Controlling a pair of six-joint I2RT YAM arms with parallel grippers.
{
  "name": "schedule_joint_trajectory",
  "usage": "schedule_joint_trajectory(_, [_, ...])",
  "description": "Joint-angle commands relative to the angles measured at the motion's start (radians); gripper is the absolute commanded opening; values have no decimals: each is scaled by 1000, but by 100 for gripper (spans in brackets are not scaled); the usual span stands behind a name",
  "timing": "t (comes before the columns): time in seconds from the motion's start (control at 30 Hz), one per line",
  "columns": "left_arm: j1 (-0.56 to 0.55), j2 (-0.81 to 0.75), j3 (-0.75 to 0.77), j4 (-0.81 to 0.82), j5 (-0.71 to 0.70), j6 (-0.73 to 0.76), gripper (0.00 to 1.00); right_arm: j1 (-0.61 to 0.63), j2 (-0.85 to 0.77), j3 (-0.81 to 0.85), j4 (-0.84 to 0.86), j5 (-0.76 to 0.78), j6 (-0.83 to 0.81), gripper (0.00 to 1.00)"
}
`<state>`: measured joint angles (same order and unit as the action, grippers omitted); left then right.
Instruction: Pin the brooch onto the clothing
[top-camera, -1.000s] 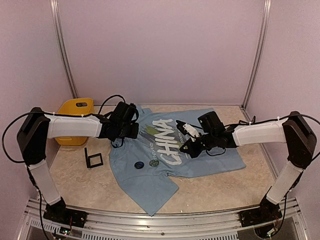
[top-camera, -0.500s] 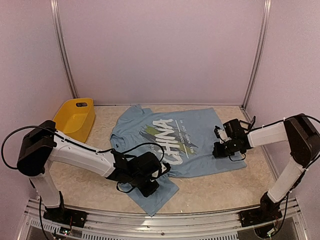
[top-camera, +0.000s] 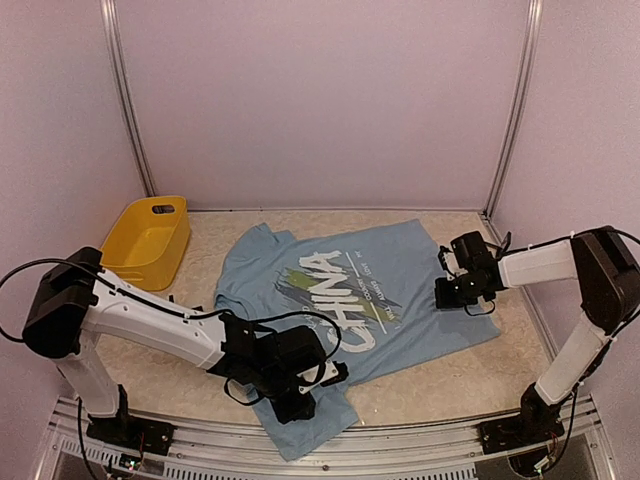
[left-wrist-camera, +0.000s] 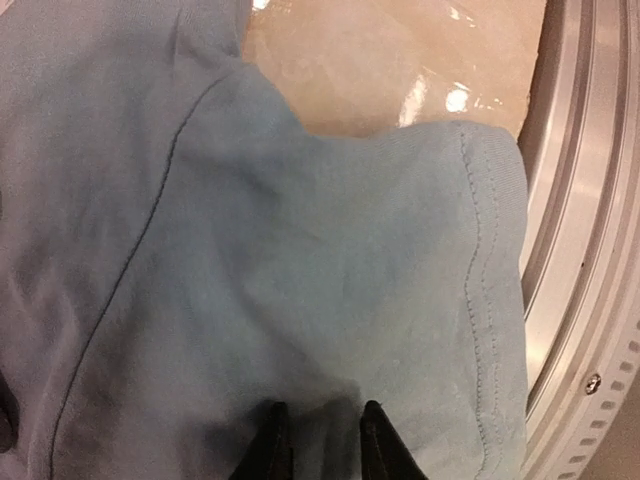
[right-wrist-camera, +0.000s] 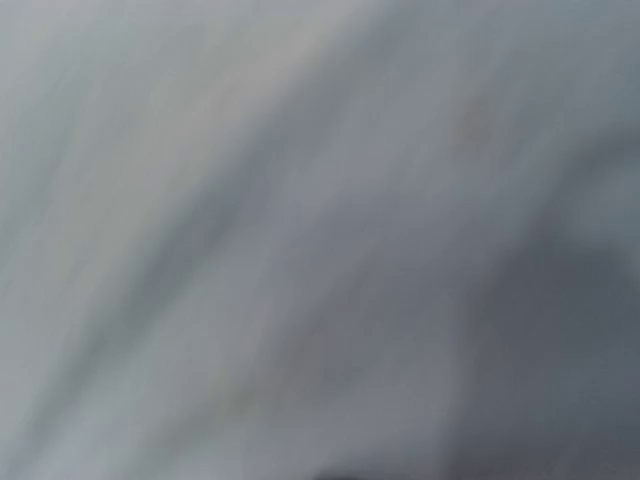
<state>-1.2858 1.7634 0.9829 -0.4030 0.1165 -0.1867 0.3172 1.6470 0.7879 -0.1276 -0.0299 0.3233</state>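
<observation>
The light blue T-shirt (top-camera: 400, 270) lies spread on the bench (top-camera: 450, 370) in the middle of the overhead frame, "CHINA" print up. Its near sleeve runs toward the lower centre, close to the aluminium rail (left-wrist-camera: 575, 250). My left fingers (left-wrist-camera: 270, 450) show at the bottom of the left wrist view, almost together with a tuck of sleeve cloth between them. I read them as resting on the T-shirt just inside the stitched hem. My right fingers (top-camera: 448, 295) are together at the shirt's right edge. The right wrist view is only a blur of blue cloth, so I cannot tell whether they have any fabric. I cannot find the brooch in any view; it may be under my left arm (top-camera: 160, 320). I judge the step in hand to be laying the cloth flat for pinning. To do it well I would draw the sleeve low and slowly away from the rail, watch the creases across the print ease, and stop before the whole shirt slides. I would also find the brooch before committing further. The yellow bin (top-camera: 150, 240) at the upper left is well apart.
</observation>
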Motion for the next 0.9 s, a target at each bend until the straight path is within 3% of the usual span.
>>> schedule_joint_trajectory(0.0, [95, -71, 50, -54, -15, 37, 34, -8, -30, 103, -96, 64, -66, 0])
schedule_joint_trajectory(0.07, [199, -105, 81, -10, -4, 38, 41, 4, -59, 132, -86, 43, -86, 0])
schedule_joint_trajectory(0.23, [521, -129, 129, 86, -140, -29, 39, 86, -70, 184, -17, -117, -156, 0])
schedule_joint_trajectory(0.4, [821, 69, 279, 87, -227, -144, 35, 292, 4, 225, 26, -190, -306, 0])
schedule_joint_trajectory(0.63, [878, 426, 616, -15, -376, -86, 32, 547, 146, 284, -18, -394, -498, 0])
schedule_joint_trajectory(0.73, [888, 548, 738, -69, -463, -76, 32, 684, 187, 279, -61, -416, -636, 0])
schedule_joint_trajectory(0.87, [900, 645, 851, -97, -510, -74, 33, 759, 279, 291, -145, -411, -737, 0])
